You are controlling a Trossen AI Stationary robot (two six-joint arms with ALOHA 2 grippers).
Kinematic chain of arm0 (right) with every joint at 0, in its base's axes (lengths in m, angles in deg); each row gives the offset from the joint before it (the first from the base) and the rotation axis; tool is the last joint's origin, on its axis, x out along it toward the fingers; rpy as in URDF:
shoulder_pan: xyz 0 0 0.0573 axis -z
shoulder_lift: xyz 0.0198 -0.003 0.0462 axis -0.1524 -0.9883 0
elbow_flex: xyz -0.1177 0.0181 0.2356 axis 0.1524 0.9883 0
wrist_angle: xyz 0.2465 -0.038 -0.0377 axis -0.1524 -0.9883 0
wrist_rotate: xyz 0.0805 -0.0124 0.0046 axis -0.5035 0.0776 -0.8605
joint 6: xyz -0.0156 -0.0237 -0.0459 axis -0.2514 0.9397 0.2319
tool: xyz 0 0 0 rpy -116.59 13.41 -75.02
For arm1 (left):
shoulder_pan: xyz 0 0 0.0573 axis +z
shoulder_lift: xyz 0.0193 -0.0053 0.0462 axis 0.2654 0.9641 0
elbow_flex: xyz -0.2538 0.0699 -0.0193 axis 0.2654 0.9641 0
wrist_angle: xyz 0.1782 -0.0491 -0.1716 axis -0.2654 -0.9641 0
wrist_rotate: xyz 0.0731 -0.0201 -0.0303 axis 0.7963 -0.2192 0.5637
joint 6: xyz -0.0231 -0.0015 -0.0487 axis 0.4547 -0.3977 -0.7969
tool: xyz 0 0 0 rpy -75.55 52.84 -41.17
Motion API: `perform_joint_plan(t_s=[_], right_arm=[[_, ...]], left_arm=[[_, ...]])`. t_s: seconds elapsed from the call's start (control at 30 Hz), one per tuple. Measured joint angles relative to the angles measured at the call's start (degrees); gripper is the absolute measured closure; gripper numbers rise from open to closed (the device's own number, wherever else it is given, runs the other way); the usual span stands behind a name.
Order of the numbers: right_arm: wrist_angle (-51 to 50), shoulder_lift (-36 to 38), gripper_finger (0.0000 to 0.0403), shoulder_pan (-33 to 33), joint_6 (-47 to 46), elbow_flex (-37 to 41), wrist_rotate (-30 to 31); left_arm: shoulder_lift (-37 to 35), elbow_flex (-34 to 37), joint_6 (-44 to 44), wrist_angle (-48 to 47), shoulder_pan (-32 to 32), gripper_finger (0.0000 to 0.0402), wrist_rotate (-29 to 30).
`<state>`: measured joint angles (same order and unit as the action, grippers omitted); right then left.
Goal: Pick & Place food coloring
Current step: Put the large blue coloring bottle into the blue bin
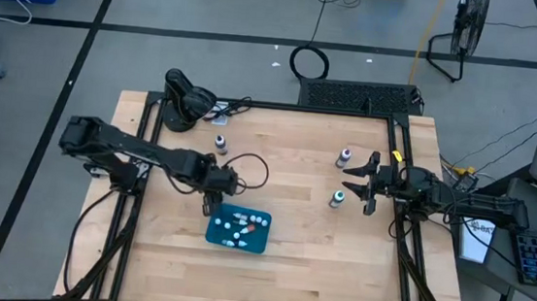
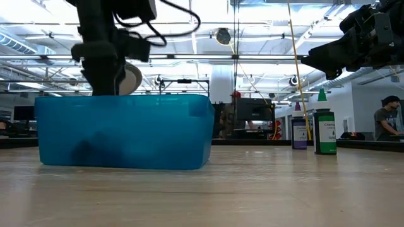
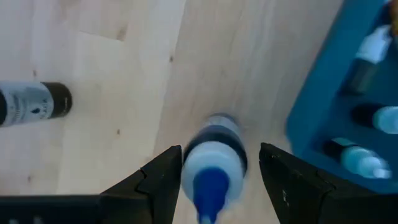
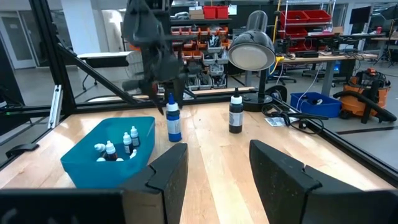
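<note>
A teal tray (image 1: 212, 233) near the table's middle holds several small white-capped dropper bottles (image 4: 118, 148). My left gripper (image 3: 221, 152) hangs open at the tray's far-left corner (image 1: 216, 193). Its fingers stand on either side of a blue-tipped, blue-bodied bottle (image 3: 213, 163), which stands upright on the wood beside the tray (image 4: 173, 121). A dark bottle (image 1: 220, 144) stands farther back. A purple bottle (image 1: 345, 157) and a green bottle (image 1: 338, 198) stand upright at the right. My right gripper (image 1: 358, 183) is open just right of those two, above the table. My left gripper comes at the blue bottle from above, pointing down, with the bottle's top between the fingers. One finger (image 3: 165, 177) lies close beside the bottle's shoulder (image 3: 189, 158); I cannot tell whether it touches. The other finger (image 3: 280, 180) stands apart with a visible gap.
A black desk lamp (image 1: 183, 99) with its cable stands at the far-left corner. Black frame rails (image 1: 400, 230) run along the table's sides. Bare wood lies in front of the tray and between the tray and the right-hand bottles. A person (image 2: 386, 123) is in the room beyond.
</note>
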<state>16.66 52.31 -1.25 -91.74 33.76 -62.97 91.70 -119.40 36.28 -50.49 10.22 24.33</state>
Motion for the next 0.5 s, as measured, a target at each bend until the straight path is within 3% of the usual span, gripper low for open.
perform_joint_plan(t_s=[0.27, 0.5], right_arm=[[0.0, 0.0, 0.0243, 0.0, 0.0, 0.0, 0.0], [0.0, 0.0, 0.0243, 0.0, 0.0, 0.0, 0.0]], left_arm=[[5.8, 0.1, 0.2, 0.2, 0.0, 0.0186, 0.2], [6.6, 0.1, -0.2, 0.2, 0.0, 0.0186, 3.4]])
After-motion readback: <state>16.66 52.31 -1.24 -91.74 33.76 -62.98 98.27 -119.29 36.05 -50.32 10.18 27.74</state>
